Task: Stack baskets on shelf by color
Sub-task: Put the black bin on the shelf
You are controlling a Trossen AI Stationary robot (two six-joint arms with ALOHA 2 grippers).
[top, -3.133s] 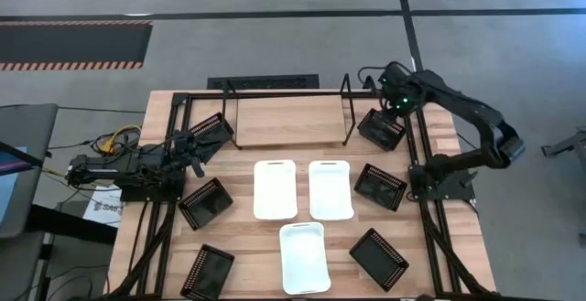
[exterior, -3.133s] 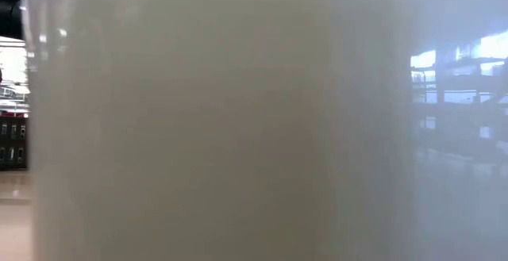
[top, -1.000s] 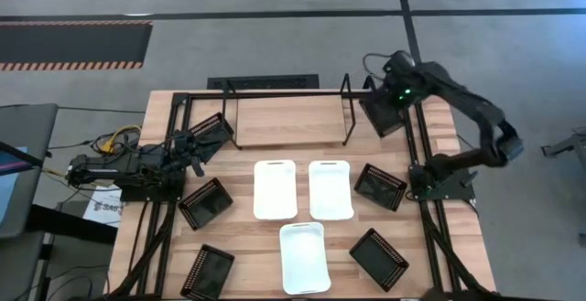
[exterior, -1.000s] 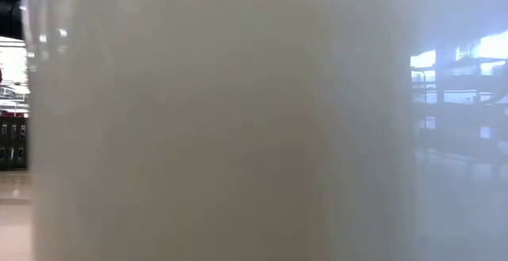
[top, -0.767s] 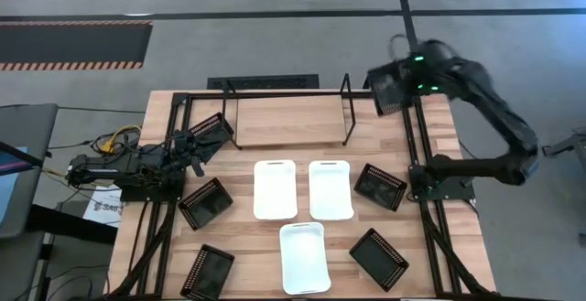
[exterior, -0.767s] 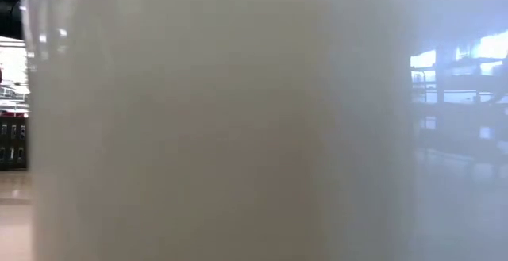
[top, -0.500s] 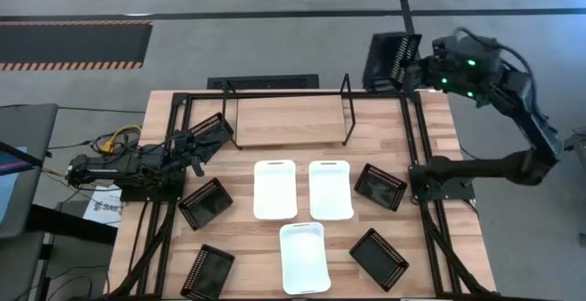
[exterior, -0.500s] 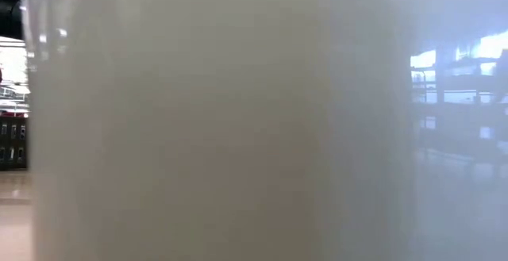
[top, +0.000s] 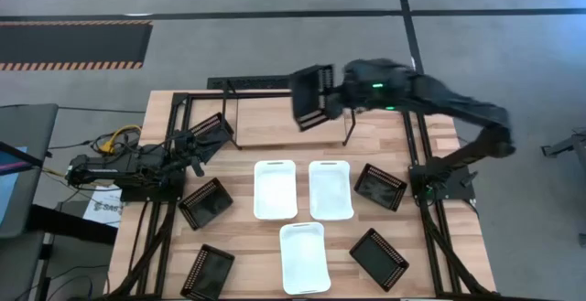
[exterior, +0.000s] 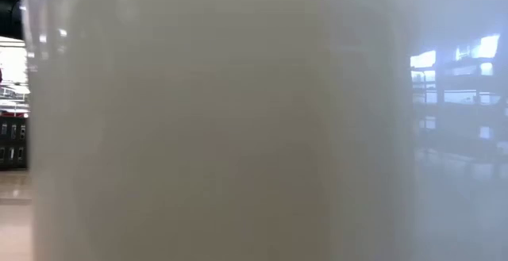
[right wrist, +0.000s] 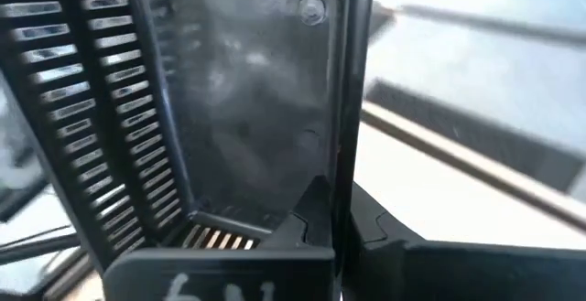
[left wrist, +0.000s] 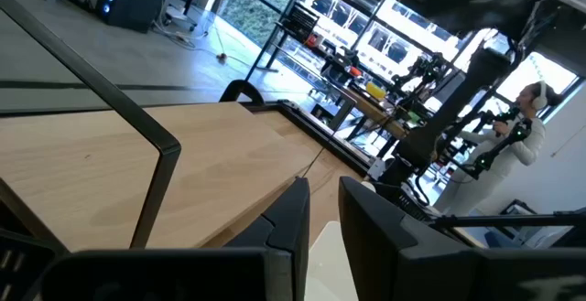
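My right gripper (top: 335,100) (right wrist: 346,220) is shut on a black mesh basket (top: 313,96), which it carries above the right part of the shelf (top: 275,123), a wood panel with black wire uprights. Three white baskets (top: 275,189) (top: 330,189) (top: 303,257) rest bottom-down at mid-table. Other black baskets lie at the left (top: 205,202) (top: 206,271) and right (top: 380,185) (top: 378,258). One (top: 212,129) sits tilted by the shelf's left end. My left gripper (top: 197,147) (left wrist: 322,220) stays beside it, level, with a narrow gap and nothing between its fingers. My right gripper pinches one side wall of the black basket at its rim (right wrist: 352,168), one finger (right wrist: 309,211) inside the basket and one (right wrist: 389,235) outside. The fingers come from the table's right, slanting down. The basket is lifted clear, tipped on its side, sticking out toward the left.
A black table frame (top: 417,155) runs along both sides and the far edge. The shelf's wire uprights (top: 346,109) (top: 229,109) stand under the carried basket. The wall of a white basket (exterior: 222,118) fills the low view. Bare wood lies between shelf and white baskets.
My right gripper has lifted the black basket off the table's far right corner. It swung it out past the far edge, then toward the left, over the shelf. The basket has tipped from lying flat onto its side and hangs clear. The gripper has closed from about half open.
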